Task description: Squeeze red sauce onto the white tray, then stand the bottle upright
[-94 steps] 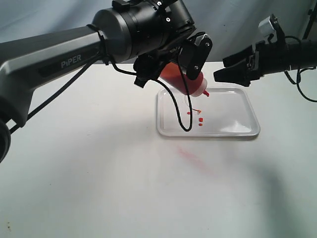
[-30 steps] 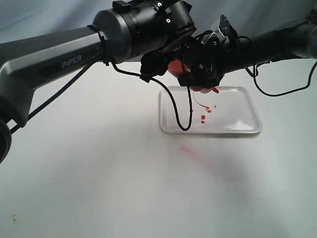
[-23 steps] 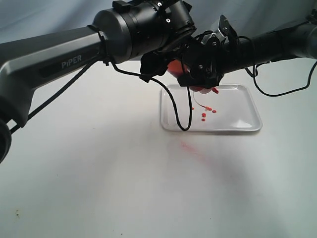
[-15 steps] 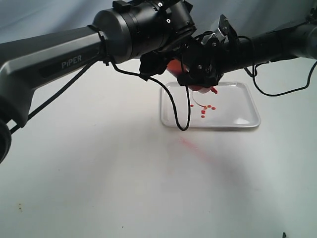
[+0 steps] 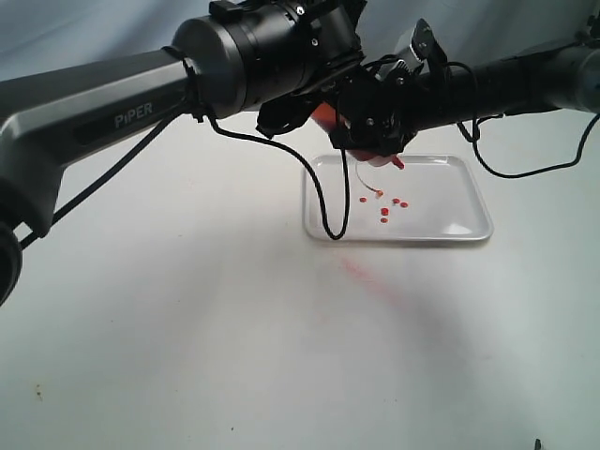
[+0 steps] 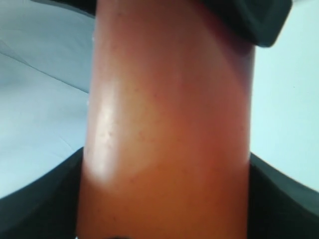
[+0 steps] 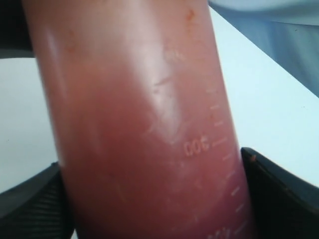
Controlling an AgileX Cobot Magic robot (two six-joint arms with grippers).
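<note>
Exterior view: takes in a pale table [image 5: 187, 328], with the white tray [image 5: 441, 223] right of middle and a dull pink smear [image 5: 361, 274] just in front of it. Finds both arms meeting above the tray's far left part, around the bottle [image 5: 324, 116].

Places the left gripper [image 5: 314, 111] toward the base end and the right gripper [image 5: 380, 117] seemingly lower down the body, nearer the nozzle [image 5: 398, 162]. Confirms a clamp in each wrist view: bottle [image 6: 169, 139] filling the gap of the left jaws, bottle [image 7: 144, 129] wedged between the right jaws, dark pads against both flanks.

Hangs clear of the tray, touching nothing below. Lies tilted: base up and left, nozzle down and right, aimed at the tray's middle. Calls, by judgement, for swinging the base down under the nozzle before setting down; falls most naturally to the left gripper after release by the right.

Counts the red sauce [image 5: 384, 213] as some five small drops under the nozzle, all inside the rim.

Against three seconds back: right gripper then well apart and holding nothing, now closed on the body; fewer drops then. Against one second back: nozzle a little higher.
</note>
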